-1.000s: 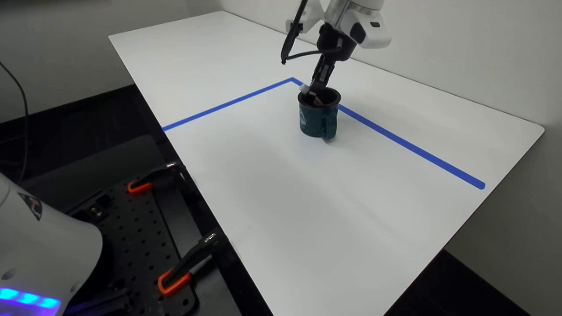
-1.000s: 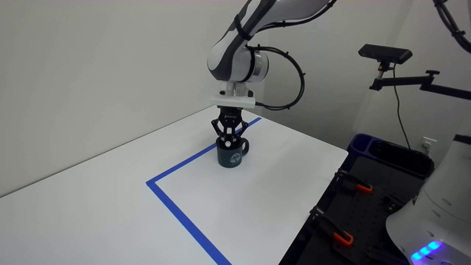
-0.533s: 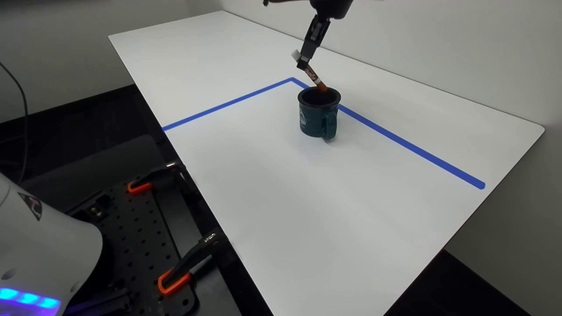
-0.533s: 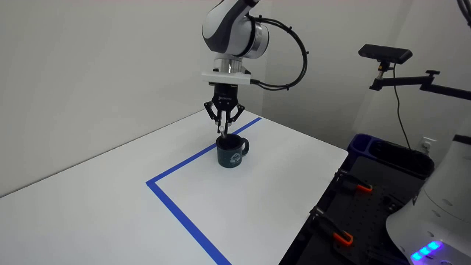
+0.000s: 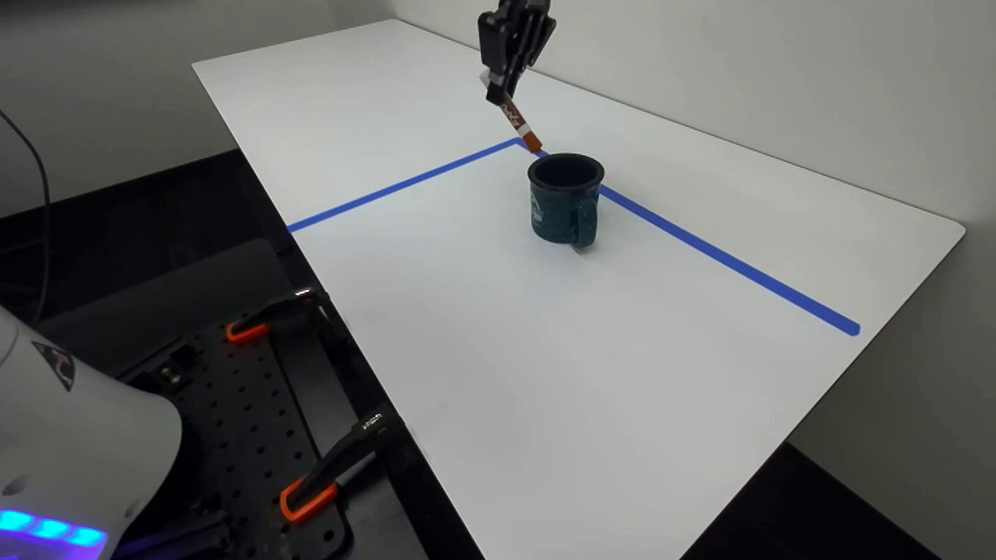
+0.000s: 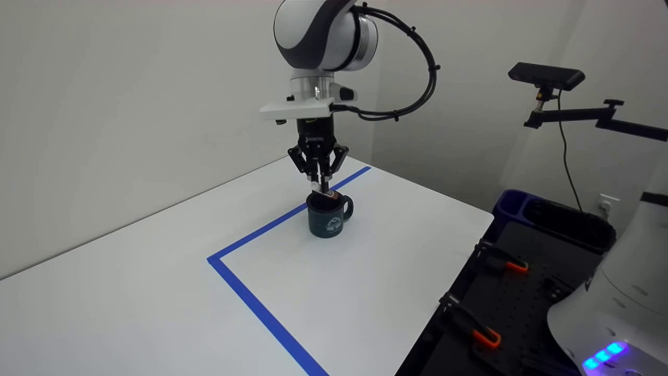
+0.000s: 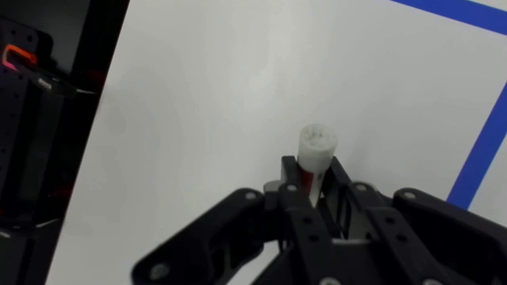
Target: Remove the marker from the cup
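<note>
My gripper [image 5: 499,95] is shut on the marker [image 5: 520,124], which is tilted, with a reddish-brown body and lower end and a white upper end. The marker is out of the cup [image 5: 556,214], its lower end above the rim level and apart from it. The dark teal cup stands upright on the table. In an exterior view the gripper [image 6: 320,183] and marker [image 6: 333,195] appear just above and behind the cup [image 6: 319,224]. In the wrist view the marker's white end [image 7: 315,146] sticks out between the fingertips [image 7: 312,170]; its lower part is hidden.
Blue tape [image 5: 731,264] marks a corner on the white table [image 5: 467,350]. A wall [image 6: 156,104] runs along the table's far side. Clamps with orange handles [image 5: 307,498] sit by the robot base. A camera on a stand [image 6: 546,75] is beyond the table.
My gripper has risen and drawn the marker up out of the cup, then shifted away from the cup and turned at the wrist. The cup has stayed in place.
</note>
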Tool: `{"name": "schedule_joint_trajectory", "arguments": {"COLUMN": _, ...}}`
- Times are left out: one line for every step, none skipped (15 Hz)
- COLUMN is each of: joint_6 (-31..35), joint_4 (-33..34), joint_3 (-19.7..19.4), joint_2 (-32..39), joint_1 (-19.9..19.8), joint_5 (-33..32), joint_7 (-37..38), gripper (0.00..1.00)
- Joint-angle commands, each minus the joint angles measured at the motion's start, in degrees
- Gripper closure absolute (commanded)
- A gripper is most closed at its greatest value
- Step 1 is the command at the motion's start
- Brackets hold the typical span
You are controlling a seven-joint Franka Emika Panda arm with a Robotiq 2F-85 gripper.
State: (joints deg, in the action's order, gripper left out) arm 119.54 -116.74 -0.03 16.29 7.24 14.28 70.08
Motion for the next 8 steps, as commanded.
{"name": "schedule_joint_trajectory", "arguments": {"joint_6": 1.23, "joint_4": -7.98, "joint_3": -0.12, "joint_2": -4.49, "joint_1": 1.86, "joint_5": -2.38, "joint_7": 11.79, "gripper": 0.95}}
{"name": "schedule_joint_trajectory", "arguments": {"joint_6": 3.10, "joint_4": -10.33, "joint_3": -0.04, "joint_2": -5.11, "joint_1": 2.14, "joint_5": -3.04, "joint_7": 14.29, "gripper": 0.95}}
{"name": "schedule_joint_trajectory", "arguments": {"joint_6": 4.48, "joint_4": -12.11, "joint_3": 0.08, "joint_2": -5.40, "joint_1": 2.32, "joint_5": -4.13, "joint_7": 16.23, "gripper": 0.95}}
{"name": "schedule_joint_trajectory", "arguments": {"joint_6": 6.47, "joint_4": -13.81, "joint_3": 0.17, "joint_2": -5.51, "joint_1": 2.54, "joint_5": -5.33, "joint_7": 18.13, "gripper": 0.95}}
{"name": "schedule_joint_trajectory", "arguments": {"joint_6": 8.78, "joint_4": -15.32, "joint_3": 0.19, "joint_2": -5.34, "joint_1": 2.75, "joint_5": -6.86, "joint_7": 19.91, "gripper": 0.95}}
{"name": "schedule_joint_trajectory", "arguments": {"joint_6": 10.53, "joint_4": -16.34, "joint_3": 0.10, "joint_2": -4.99, "joint_1": 3.00, "joint_5": -8.86, "joint_7": 21.91, "gripper": 0.95}}
{"name": "schedule_joint_trajectory", "arguments": {"joint_6": 13.24, "joint_4": -17.24, "joint_3": -0.01, "joint_2": -4.27, "joint_1": 3.22, "joint_5": -11.06, "joint_7": 23.29, "gripper": 0.95}}
{"name": "schedule_joint_trajectory", "arguments": {"joint_6": 15.62, "joint_4": -17.86, "joint_3": -0.11, "joint_2": -3.63, "joint_1": 3.36, "joint_5": -13.12, "joint_7": 24.51, "gripper": 0.95}}
